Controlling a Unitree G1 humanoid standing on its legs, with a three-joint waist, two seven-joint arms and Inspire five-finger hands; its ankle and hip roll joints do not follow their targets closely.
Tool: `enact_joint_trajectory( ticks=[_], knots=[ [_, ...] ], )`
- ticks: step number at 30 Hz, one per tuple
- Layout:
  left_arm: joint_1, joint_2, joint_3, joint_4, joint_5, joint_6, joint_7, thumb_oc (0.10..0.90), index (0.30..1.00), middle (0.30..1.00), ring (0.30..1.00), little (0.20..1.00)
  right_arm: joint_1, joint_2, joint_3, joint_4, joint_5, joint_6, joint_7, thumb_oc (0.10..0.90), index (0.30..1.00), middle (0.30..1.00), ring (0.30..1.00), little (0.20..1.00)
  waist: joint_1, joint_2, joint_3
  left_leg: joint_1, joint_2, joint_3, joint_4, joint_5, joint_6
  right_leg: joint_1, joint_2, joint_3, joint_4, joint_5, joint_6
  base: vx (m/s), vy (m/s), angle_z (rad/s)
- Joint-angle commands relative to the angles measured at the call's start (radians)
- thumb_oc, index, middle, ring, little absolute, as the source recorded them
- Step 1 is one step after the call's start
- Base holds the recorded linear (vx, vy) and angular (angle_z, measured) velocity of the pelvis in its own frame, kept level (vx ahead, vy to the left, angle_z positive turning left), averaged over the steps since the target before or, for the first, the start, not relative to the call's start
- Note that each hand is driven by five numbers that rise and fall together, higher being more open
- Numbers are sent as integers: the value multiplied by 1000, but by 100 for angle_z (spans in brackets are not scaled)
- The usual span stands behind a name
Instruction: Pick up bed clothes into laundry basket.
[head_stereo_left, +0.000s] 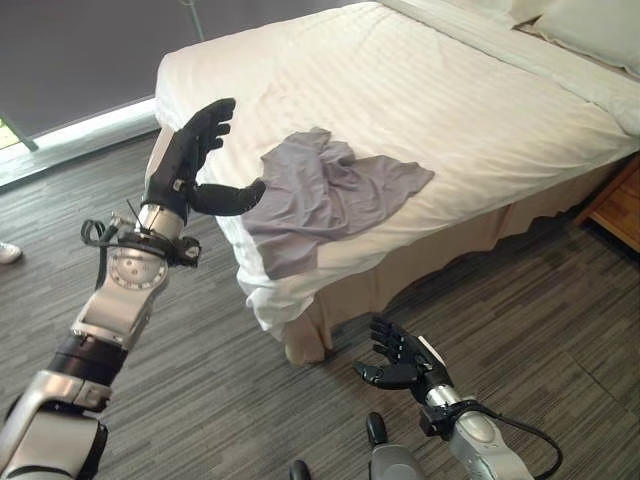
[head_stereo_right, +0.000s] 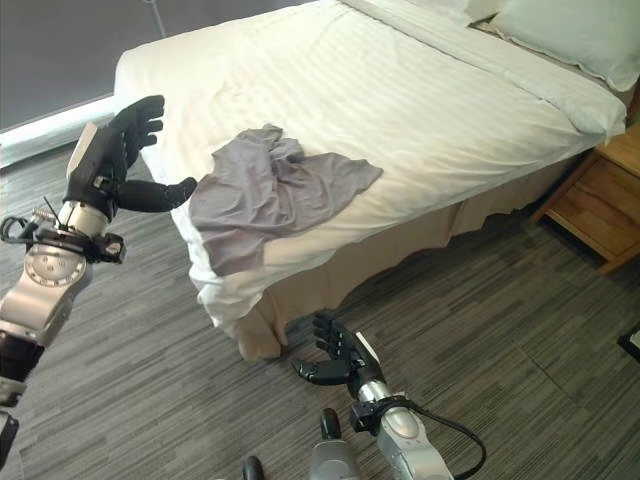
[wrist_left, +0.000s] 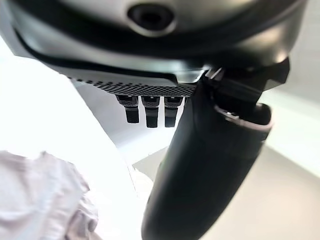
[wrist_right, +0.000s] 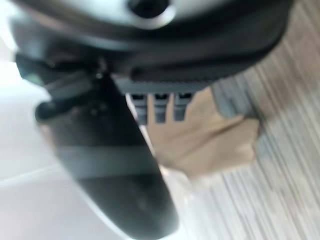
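Your left hand (head_stereo_left: 192, 150), spread wide and empty, is just beside the shirt (head_stereo_left: 325, 195) on the bed (head_stereo_left: 420, 90); the right hand (head_stereo_left: 398, 360), relaxed and empty, hangs low.

A wooden nightstand (head_stereo_right: 600, 205) was set beside the bed's near side, and a white pillow (head_stereo_right: 565, 30) was laid at its head.

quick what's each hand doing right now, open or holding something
Left hand: open, holding nothing, raised beside the grey garment on the bed.
Right hand: open, empty, low over the floor.
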Motion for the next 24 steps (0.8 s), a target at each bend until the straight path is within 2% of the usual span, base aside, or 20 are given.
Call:
enact_joint_trajectory(
  ticks=[1, 4, 6, 10, 17, 19, 20, 21, 24],
  knots=[
    [-314, 135, -71, 128, 148, -59, 49, 800, 900, 900, 900, 900, 1, -22, -23, -123, 70, -89, 52, 800, 900, 900, 900, 900, -40, 10, -75, -34, 46, -31, 72, -117, -61, -41, -64, 28, 97, -111, 109, 102, -60, -13],
    [-373, 105, -99, 265, 84, -46, 25, 800, 900, 900, 900, 900, 33, -24, -32, -117, 97, -87, 59, 800, 900, 900, 900, 900, -73, 26, -60, -45, 61, -18, 53, -105, -74, -66, -53, 35, 95, -116, 106, 40, -27, -12],
    [-482, 103, -170, 395, 129, -28, 29, 800, 900, 900, 900, 900, 56, -22, -44, -108, 119, -83, 71, 800, 900, 900, 900, 900, -95, 36, -45, -53, 71, -6, 39, -93, -84, -84, -44, 43, 89, -115, 106, 49, -12, -14],
    [-619, 75, -208, 617, 146, -3, 19, 800, 900, 900, 900, 900, 88, -58, -59, -100, 132, -78, 98, 800, 900, 900, 900, 900, -136, 45, -9, -83, 94, 25, 7, -67, -106, -132, -26, 62, 67, -105, 107, 7, -19, -22],
    [-748, 94, -262, 789, 183, 10, 10, 800, 900, 900, 900, 900, 48, -96, -43, -131, 143, -95, 103, 800, 900, 900, 900, 900, -175, 46, 47, -157, 113, 69, -4, -45, -127, -239, -3, 94, 59, -80, 110, -33, -1, -21],
    [-779, 110, -284, 830, 221, 19, 16, 800, 900, 900, 900, 900, 48, -101, -38, -142, 144, -104, 110, 800, 900, 900, 900, 900, -190, 36, 76, -183, 121, 84, -4, -40, -131, -282, 6, 107, 66, -72, 111, -62, 4, -24],
    [-798, 125, -284, 859, 243, 28, 34, 800, 900, 900, 900, 900, 45, -101, -36, -150, 151, -112, 102, 800, 900, 900, 900, 900, -205, 19, 102, -213, 128, 101, -4, -35, -136, -321, 15, 117, 67, -62, 114, -84, 10, -29],
    [-800, 126, -286, 860, 243, 29, 34, 800, 900, 900, 900, 900, 44, -101, -35, -150, 151, -112, 102, 800, 900, 900, 900, 900, -203, 18, 99, -217, 128, 104, -4, -35, -136, -326, 16, 120, 69, -62, 114, -86, 8, -39],
    [-770, 147, -244, 893, 239, 43, 49, 800, 900, 900, 900, 900, 67, -98, -45, -181, 164, -123, 94, 800, 900, 900, 900, 900, -218, -11, 136, -273, 141, 131, -4, -25, -147, -379, 27, 127, 52, -36, 116, -73, -36, -37]
  ],
)
